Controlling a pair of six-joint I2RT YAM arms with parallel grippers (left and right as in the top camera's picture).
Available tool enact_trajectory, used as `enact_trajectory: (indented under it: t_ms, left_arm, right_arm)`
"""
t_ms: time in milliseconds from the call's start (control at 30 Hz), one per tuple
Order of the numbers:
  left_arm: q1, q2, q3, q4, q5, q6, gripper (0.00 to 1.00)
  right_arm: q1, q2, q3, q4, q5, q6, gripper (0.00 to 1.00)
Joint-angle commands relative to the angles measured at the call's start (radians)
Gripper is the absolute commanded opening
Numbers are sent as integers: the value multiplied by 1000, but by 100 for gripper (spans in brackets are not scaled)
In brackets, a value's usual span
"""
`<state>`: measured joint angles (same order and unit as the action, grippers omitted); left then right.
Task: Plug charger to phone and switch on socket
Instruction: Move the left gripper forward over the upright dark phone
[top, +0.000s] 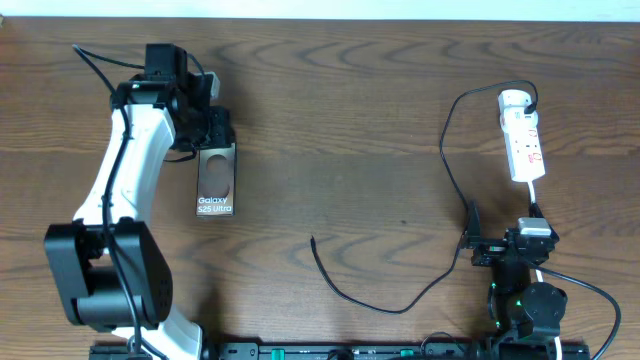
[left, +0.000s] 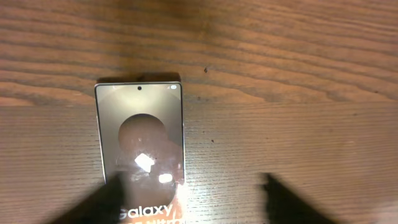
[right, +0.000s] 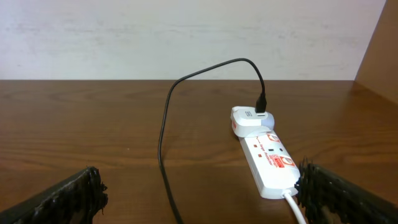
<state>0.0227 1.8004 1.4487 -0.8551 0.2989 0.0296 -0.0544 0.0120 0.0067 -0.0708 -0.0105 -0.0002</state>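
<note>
The phone (top: 216, 185) lies flat at the left of the table, its "Galaxy" lettering showing. My left gripper (top: 214, 138) hovers over it, open and empty. In the left wrist view its left finger is over the phone's (left: 140, 134) lower left part, and the gripper (left: 193, 202) is blurred. The charger (top: 345, 293), a thin black cable, runs from the white plug head (top: 513, 100) on the socket (top: 525, 145) to a free tip near the table's middle. My right gripper (top: 502, 225) is open and empty, in front of the socket (right: 267, 165), with the cable (right: 163, 143) on the table below.
The socket's white cord (top: 536, 195) runs toward my right arm and shows in the right wrist view (right: 295, 208). A pale wall stands behind the table's far edge. The wooden table (top: 350, 120) spans the whole view.
</note>
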Motion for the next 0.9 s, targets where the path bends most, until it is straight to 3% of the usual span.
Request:
enact_trajectory:
  t_ms: [0,300,867]
  left_arm:
    - [2,9,14,-4,15,2,98]
    - [3,9,-24,-4,-135,2,98]
    - [3,10,-124,53,-135,-26,98]
  right_arm:
    - [-4,-5,-1,-4,1,7,99]
    - [-4,-5,-1,-5,1,7,99]
    - [-4,-5,-1,-4,1,7,99]
